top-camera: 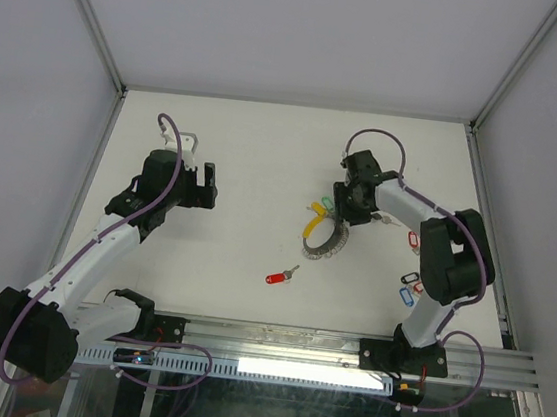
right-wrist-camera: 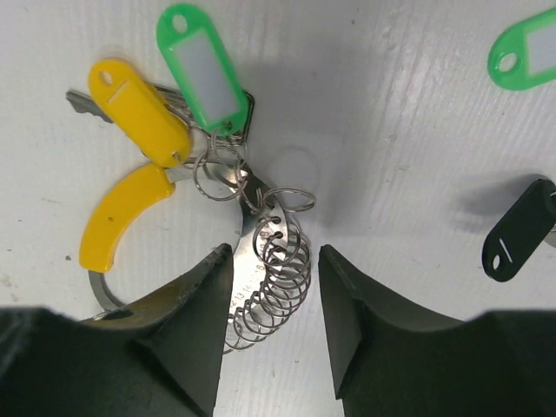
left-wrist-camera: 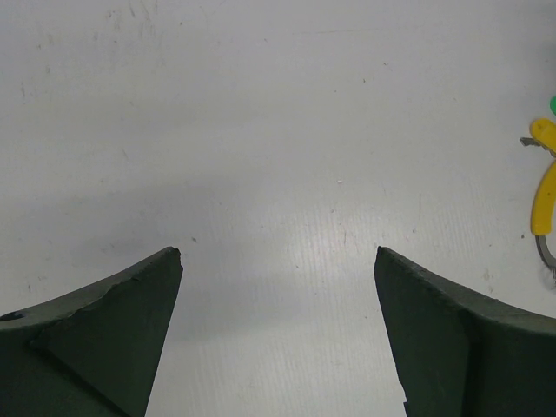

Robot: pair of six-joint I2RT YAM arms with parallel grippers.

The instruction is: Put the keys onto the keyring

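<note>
Out on the right half of the table [top-camera: 245,144], the right claw [top-camera: 345,204] [right-wrist-camera: 275,252] is down low over the keyring [top-camera: 326,246] [right-wrist-camera: 274,291]. Its fingers are parted, one on each side of the silvery coil, with a sliver of table showing beside the coil on one side. Just past the fingertips lie the yellow-tagged key [right-wrist-camera: 139,113] and the green-tagged key [right-wrist-camera: 200,65], side by side. Their little rings bunch at the coil's end; threaded on or not, I can't tell. A curved yellow piece [right-wrist-camera: 122,213] hugs the loop. A second green tag [right-wrist-camera: 526,52] and a black tag [right-wrist-camera: 521,230] sit well off to one side. The red-tagged key [top-camera: 279,277] lies alone, nearer the arms. Over on the left, the left claw [top-camera: 206,185] [left-wrist-camera: 278,252] is spread wide above bare table, holding nothing.
</note>
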